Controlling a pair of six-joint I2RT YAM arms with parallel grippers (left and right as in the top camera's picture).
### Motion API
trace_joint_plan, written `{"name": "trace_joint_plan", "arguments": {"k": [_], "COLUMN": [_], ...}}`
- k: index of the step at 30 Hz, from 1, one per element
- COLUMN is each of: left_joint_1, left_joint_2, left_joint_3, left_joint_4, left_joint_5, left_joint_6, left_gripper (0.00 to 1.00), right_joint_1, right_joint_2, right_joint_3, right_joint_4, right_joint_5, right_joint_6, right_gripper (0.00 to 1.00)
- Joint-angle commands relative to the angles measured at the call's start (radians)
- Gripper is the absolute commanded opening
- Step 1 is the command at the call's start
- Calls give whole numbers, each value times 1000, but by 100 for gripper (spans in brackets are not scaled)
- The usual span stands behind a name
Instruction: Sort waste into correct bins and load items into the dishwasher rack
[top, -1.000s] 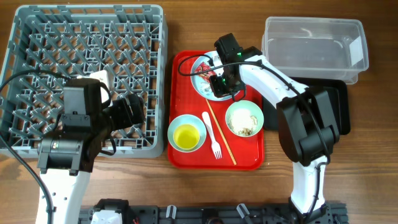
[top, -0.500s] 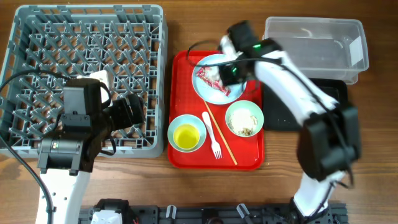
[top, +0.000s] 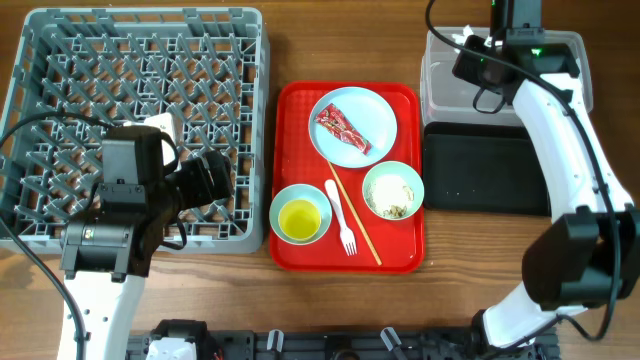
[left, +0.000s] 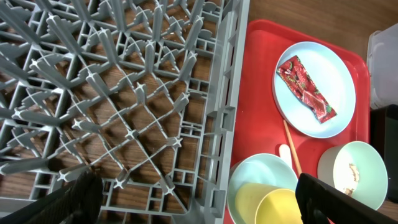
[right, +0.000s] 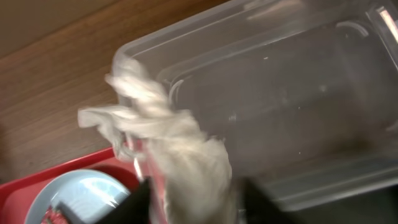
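Dishwasher rack (top: 140, 60) fills the left of the overhead view, sitting on the wooden table (top: 450, 290). Left gripper (top: 215, 178) is over the rack's lower right part, fingers wide apart and holding nothing.

Red tray (top: 295, 140) is at centre.
- Pale-blue plate (top: 378, 112) sits at the tray's top, with the red wrapper (top: 343, 130) lying flat on it.
- Left bowl (top: 278, 205) is at the tray's lower left, with the yellow cup (top: 299, 218) inside.
- Fork (top: 340, 215) and chopstick (top: 361, 228) lie side by side between the bowls.
- Right bowl (top: 378, 178) has the food scraps (top: 398, 207) inside.

Black tray (top: 485, 170) is just right of the red tray. Clear tub (top: 450, 105) is in the upper right, above the black tray in frame.

Right gripper (right: 193, 199) is over the tub's left end, letting go of the tissue (right: 168, 137). The tissue is above the tub's corner rim. Wrist view is blurred.
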Motion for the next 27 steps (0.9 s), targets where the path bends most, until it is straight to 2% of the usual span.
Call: {"name": "trace_joint_plan", "arguments": {"k": [1,5,8,11,20,27], "left_joint_1": [5,5,5,5,5,5], "left_joint_2": [1,1,1,1,1,1], "left_joint_3": [17,17,17,17,17,17], "left_joint_4": [0,0,0,0,0,0], "left_joint_5": [-14,-14,-14,-14,-14,-14], "left_joint_6": [-12,-12,-12,-12,-12,-12], "left_gripper": [100,100,100,100,100,100], "right_joint_1": [5,6,26,71,288,371], "right_joint_2": [40,24,19,21,75,208], "right_joint_3": [5,5,5,5,-34,-42], "right_joint_4": [12,29,23,-2,-3,8], "right_joint_5": [-10,-139,-329,-408,-315,-206], "right_joint_6": [-33,-47,-125,-210,-402,-357], "right_gripper": [68,72,72,72,72,72]}}
